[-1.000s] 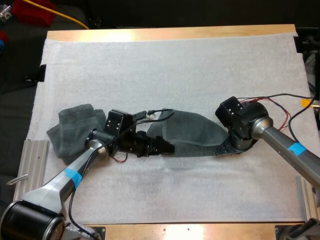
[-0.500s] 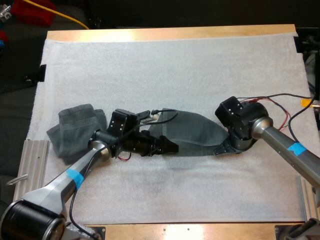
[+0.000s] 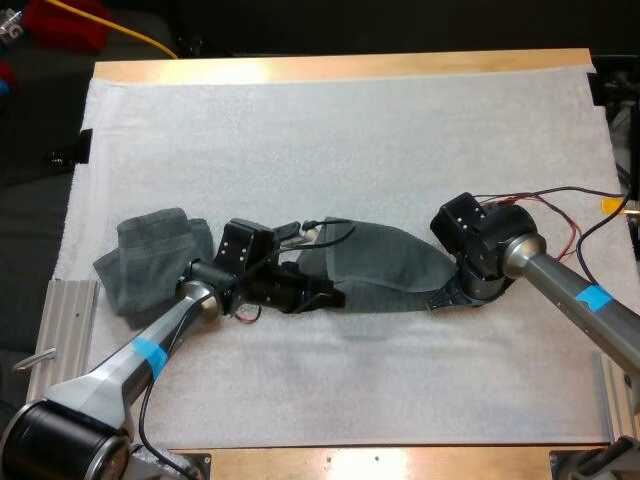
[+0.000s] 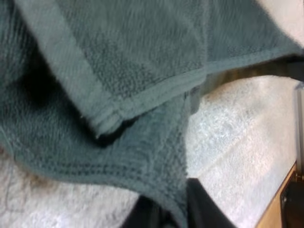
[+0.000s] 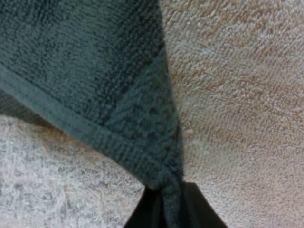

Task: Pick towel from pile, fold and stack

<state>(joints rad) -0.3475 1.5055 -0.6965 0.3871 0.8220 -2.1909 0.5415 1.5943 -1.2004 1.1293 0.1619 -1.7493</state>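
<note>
A dark grey-green towel (image 3: 385,265) lies stretched across the middle of the white mat (image 3: 340,130). My left gripper (image 3: 333,297) is shut on the towel's near left edge. In the left wrist view its black fingers (image 4: 204,209) pinch a hemmed fold of the towel (image 4: 137,71). My right gripper (image 3: 441,298) is shut on the right corner, low on the mat. The right wrist view has the towel's corner (image 5: 118,95) drawn to a point between the fingertips (image 5: 199,213). A second towel (image 3: 150,258) lies folded behind my left arm at the mat's left side.
A ribbed metal plate (image 3: 70,320) sits at the mat's near left edge. The wooden table edge (image 3: 340,66) runs along the far side. Bare mat lies beyond and in front of the stretched towel.
My left gripper slid slightly right along the towel's near edge, then its fingers shut on that edge. The right gripper and the folded towel have not moved.
</note>
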